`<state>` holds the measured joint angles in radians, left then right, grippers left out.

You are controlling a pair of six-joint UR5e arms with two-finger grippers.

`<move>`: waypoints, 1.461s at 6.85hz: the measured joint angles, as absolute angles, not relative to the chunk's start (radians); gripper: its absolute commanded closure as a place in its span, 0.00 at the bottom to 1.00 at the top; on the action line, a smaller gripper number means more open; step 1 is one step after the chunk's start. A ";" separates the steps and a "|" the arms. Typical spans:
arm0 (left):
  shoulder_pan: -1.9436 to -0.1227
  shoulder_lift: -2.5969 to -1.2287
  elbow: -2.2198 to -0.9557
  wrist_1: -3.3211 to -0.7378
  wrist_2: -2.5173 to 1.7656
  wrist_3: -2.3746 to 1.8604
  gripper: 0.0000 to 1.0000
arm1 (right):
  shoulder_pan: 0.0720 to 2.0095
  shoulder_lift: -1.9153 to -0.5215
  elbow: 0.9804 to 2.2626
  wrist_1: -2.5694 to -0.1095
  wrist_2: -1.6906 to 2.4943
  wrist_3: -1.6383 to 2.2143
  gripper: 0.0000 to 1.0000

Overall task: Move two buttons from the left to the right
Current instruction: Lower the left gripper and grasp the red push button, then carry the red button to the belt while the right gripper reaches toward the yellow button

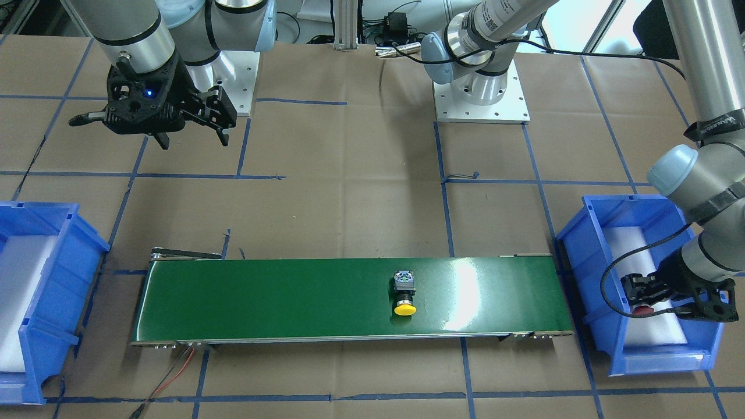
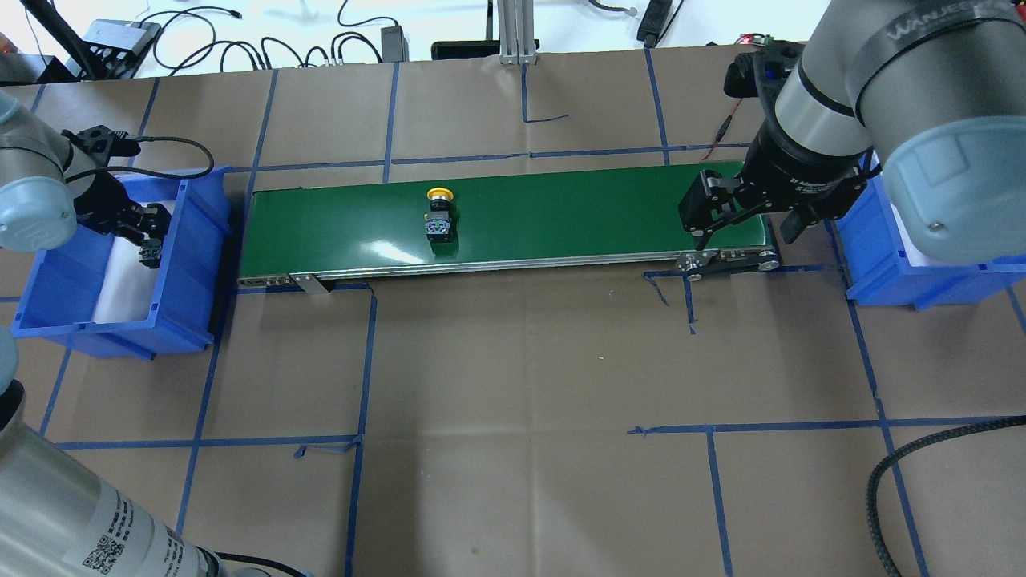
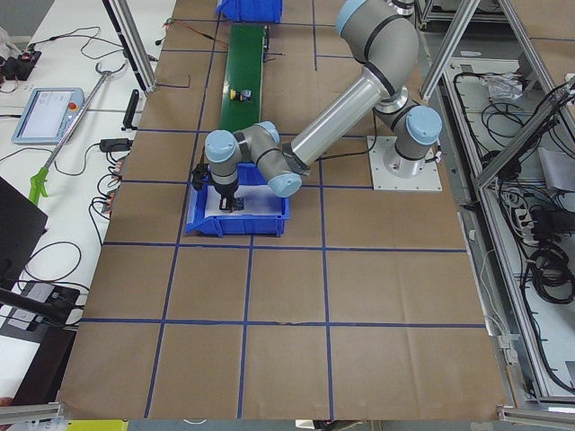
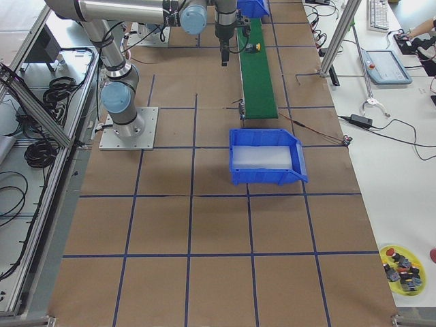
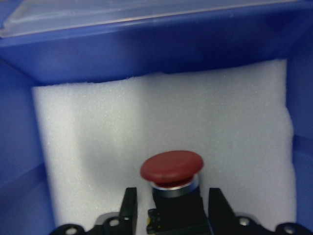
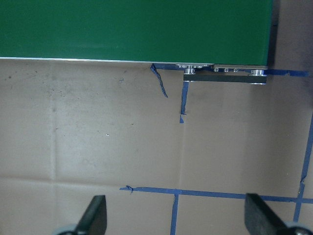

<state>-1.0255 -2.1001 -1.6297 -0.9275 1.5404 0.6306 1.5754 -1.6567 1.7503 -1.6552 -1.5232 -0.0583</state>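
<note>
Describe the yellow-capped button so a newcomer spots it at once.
Find the long green belt across the middle of the table. A little toward the robot's left of its centre, one small button lies on its side. Its yellow mushroom cap marks it out from the red button, which the left tool brackets in a blue bin.

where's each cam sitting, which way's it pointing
front-facing: across the table, facing the robot; both arms, left gripper at view's right
overhead: behind the robot, looking down at the belt; both arms
exterior left: left table end, looking along it; left arm near
exterior right: right table end; right arm near
left wrist: into the blue bin; fingers around the red button
right wrist: down at belt edge; right gripper open
shared: yellow button, in front-facing and overhead
</note>
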 measured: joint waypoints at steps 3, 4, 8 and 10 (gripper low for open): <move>-1.023 -2.000 -1.559 -1.095 1.543 0.635 0.84 | 1.575 -1.657 1.750 -1.655 -1.523 -0.058 0.00; -1.024 -1.957 -1.513 -1.203 1.546 0.632 0.84 | 1.575 -1.657 1.750 -1.655 -1.523 -0.058 0.00; -1.057 -1.915 -1.363 -1.492 1.551 0.560 0.84 | 1.575 -1.649 1.751 -1.662 -1.526 -0.061 0.00; -1.182 -1.917 -1.366 -1.488 1.549 0.373 0.84 | 1.575 -1.607 1.750 -1.686 -1.531 -0.061 0.00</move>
<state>-1.1822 -1.9165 -1.3657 -1.4882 1.5491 0.3733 1.5753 -1.6066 1.7496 -1.6863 -1.5310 -0.0606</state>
